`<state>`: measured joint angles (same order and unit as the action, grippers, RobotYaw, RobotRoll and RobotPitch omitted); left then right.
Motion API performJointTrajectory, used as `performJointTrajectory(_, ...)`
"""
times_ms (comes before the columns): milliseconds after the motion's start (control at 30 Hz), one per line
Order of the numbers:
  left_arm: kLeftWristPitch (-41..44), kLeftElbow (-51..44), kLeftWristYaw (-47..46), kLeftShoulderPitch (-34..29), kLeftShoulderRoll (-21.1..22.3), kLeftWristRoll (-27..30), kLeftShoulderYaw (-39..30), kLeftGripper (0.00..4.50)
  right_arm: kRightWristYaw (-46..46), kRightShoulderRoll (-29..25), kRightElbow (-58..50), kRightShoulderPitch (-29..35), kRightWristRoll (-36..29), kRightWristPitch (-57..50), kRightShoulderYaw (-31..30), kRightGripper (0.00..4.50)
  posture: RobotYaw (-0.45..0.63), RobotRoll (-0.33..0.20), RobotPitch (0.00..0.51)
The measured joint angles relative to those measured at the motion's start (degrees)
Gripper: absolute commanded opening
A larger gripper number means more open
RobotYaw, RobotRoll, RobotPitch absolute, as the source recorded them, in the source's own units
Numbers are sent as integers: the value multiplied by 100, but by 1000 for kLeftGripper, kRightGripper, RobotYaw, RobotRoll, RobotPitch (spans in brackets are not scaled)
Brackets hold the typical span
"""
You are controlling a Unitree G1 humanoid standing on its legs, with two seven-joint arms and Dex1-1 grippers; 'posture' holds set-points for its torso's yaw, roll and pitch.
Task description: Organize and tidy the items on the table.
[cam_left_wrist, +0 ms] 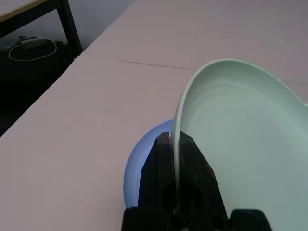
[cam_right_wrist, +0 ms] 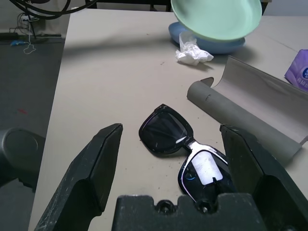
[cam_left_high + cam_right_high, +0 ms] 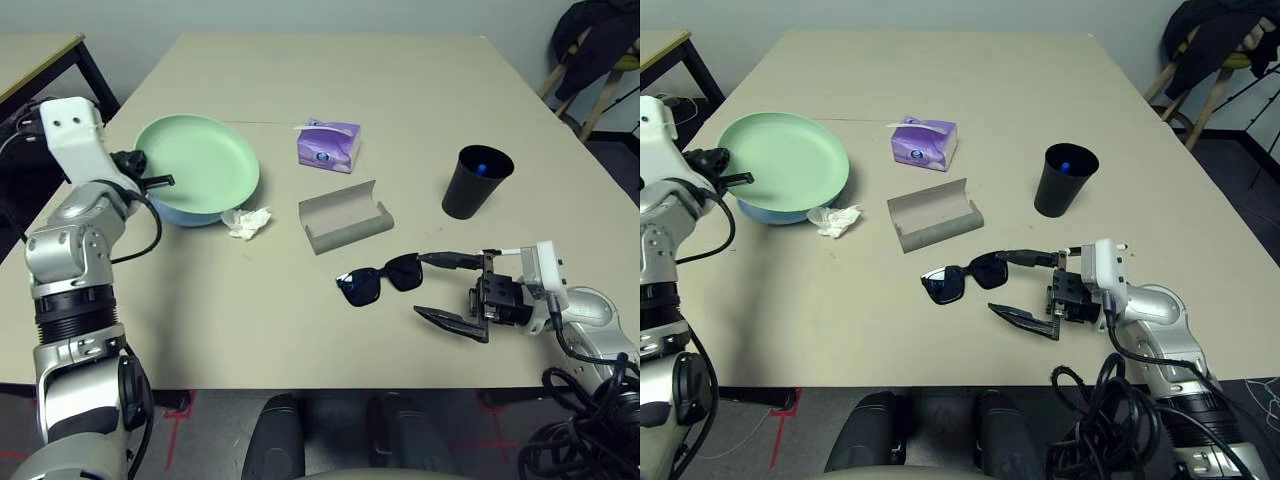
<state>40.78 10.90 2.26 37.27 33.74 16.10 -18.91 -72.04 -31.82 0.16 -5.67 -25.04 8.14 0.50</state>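
My left gripper [image 3: 152,181] is shut on the left rim of the mint green plate [image 3: 200,160]. It holds the plate tilted over the light blue plate [image 1: 139,156], which lies flat at the table's left. A crumpled white tissue [image 3: 246,222] lies against the plates. The black sunglasses [image 3: 378,280] rest on the table [image 3: 250,330] near the front. My right gripper [image 3: 424,286] stands open just right of them, one finger on each side of the nearer lens [image 2: 204,168]. Behind the sunglasses are the open grey glasses case [image 3: 345,217], the purple tissue box [image 3: 328,145] and the black cup [image 3: 476,182] with something blue inside.
A smaller black-legged table [image 3: 40,60] stands beyond the left edge. A chair draped in dark clothing [image 3: 600,50] is at the far right. Black cables [image 3: 580,440] hang by my right arm.
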Motion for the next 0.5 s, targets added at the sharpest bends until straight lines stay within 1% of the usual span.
performJointTrajectory(167,-362,400,-39,112,-17,-367,227,11,48,-10,-37,54,0,-4,1,4500,41,0,102)
performJointTrajectory(267,-508,657,-127,304,-22,-530,251,11,102,-38,-133,143,-2,-11,0,4500,33,0,102)
performJointTrajectory(500,-648,1018,-171,484,-22,-705,242,11,145,-102,-217,241,-2,-44,1,4500,33,0,102)
